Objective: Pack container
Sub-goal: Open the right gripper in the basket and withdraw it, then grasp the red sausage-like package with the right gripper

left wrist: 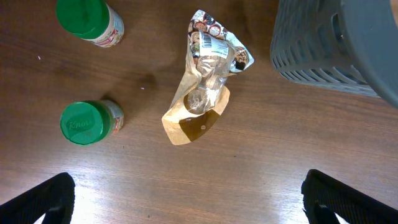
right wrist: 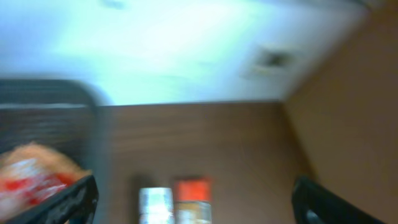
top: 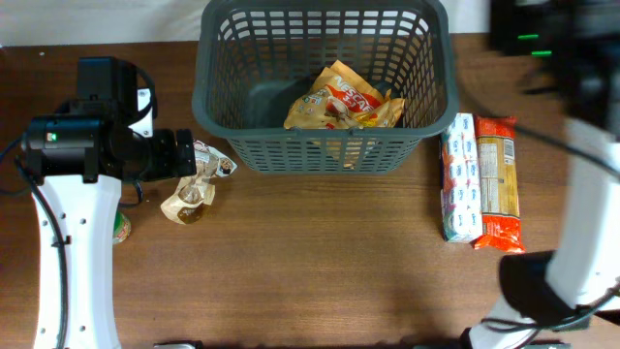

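Observation:
The dark grey slotted basket (top: pixel 325 145) stands at the back centre of the table, with an orange snack bag (top: pixel 341 102) lying inside. My left gripper (left wrist: pixel 186 208) is open and empty, hovering above a brown and clear pouch (left wrist: pixel 202 93) that lies on the table just left of the basket's corner (left wrist: pixel 323 50). In the overhead view the pouch (top: pixel 194 184) sits beside my left wrist. My right gripper (right wrist: pixel 199 208) is open and empty. Its view is blurred and shows the basket (right wrist: pixel 56 118) at its left.
Two green-lidded jars (left wrist: pixel 87 121) (left wrist: pixel 88 18) stand left of the pouch; one jar (top: pixel 120 228) peeks out under my left arm. A white-blue packet (top: pixel 460 174) and an orange packet (top: pixel 497 179) lie side by side right of the basket.

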You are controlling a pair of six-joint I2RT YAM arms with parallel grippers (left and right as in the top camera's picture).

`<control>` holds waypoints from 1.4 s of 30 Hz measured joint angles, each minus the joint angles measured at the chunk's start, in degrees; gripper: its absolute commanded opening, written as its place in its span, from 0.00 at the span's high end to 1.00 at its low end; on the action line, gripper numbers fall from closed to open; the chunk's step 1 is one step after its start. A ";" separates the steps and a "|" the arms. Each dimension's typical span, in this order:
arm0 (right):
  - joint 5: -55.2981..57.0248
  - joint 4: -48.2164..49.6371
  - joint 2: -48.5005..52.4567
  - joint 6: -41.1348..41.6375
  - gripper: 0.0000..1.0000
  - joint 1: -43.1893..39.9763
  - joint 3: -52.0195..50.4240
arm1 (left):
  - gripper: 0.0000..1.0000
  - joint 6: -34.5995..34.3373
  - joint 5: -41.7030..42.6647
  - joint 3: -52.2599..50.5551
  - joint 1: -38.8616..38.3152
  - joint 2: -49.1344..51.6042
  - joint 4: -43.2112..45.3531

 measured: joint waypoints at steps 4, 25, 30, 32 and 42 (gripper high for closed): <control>-6.78 -1.70 2.67 2.54 0.20 -13.86 -3.93 | 0.01 0.00 0.00 0.00 0.00 0.00 -0.02; -25.00 23.69 12.74 4.02 0.13 -20.46 -61.61 | 0.01 0.00 0.00 0.00 0.00 0.00 0.00; -24.76 30.03 11.96 3.87 0.13 -20.59 -68.65 | 0.01 0.00 0.00 0.00 0.00 0.00 -0.02; -24.70 31.56 11.28 3.89 0.15 -20.57 -70.05 | 0.01 0.00 0.00 0.00 0.00 0.00 -0.02; -22.27 33.79 10.54 4.17 0.73 -20.87 -72.17 | 0.01 0.00 0.00 0.00 0.00 0.00 -0.02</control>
